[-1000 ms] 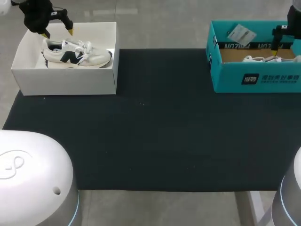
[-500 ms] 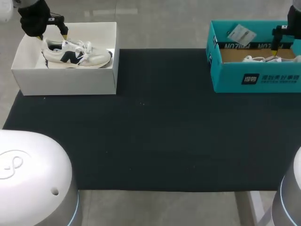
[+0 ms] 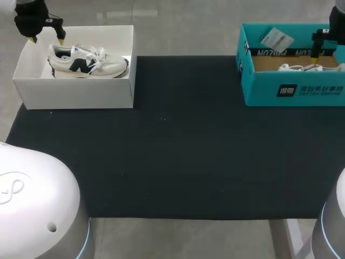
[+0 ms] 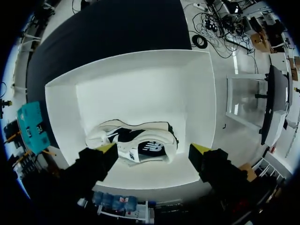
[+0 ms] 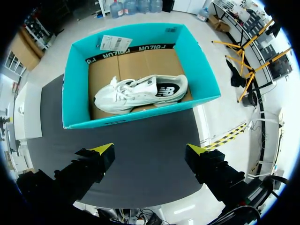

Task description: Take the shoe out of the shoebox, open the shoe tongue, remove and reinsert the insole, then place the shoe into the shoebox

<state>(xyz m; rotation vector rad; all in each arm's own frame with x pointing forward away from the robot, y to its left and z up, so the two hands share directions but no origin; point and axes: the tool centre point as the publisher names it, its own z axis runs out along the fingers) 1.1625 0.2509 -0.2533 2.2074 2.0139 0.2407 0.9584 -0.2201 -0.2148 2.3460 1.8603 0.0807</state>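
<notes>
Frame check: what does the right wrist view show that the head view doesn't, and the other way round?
Only the right wrist view: the whole white sneaker resting on the brown cardboard floor of the teal shoebox; the head view catches only its laces over the wall. Only the head view: a clear look at the white-and-navy sneaker in the white shoebox, with the open left end effector over its heel end. Both: the white shoebox, the teal shoebox, its paper tag and the black mat.

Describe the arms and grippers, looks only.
The left arm and right arm have smooth white rounded housings with a thin light-blue ring at a joint. The left one carries a faint embossed swirl mark. The left gripper and right gripper are matte black, blocky, with two fingers ending in bright yellow wedge tips.
</notes>
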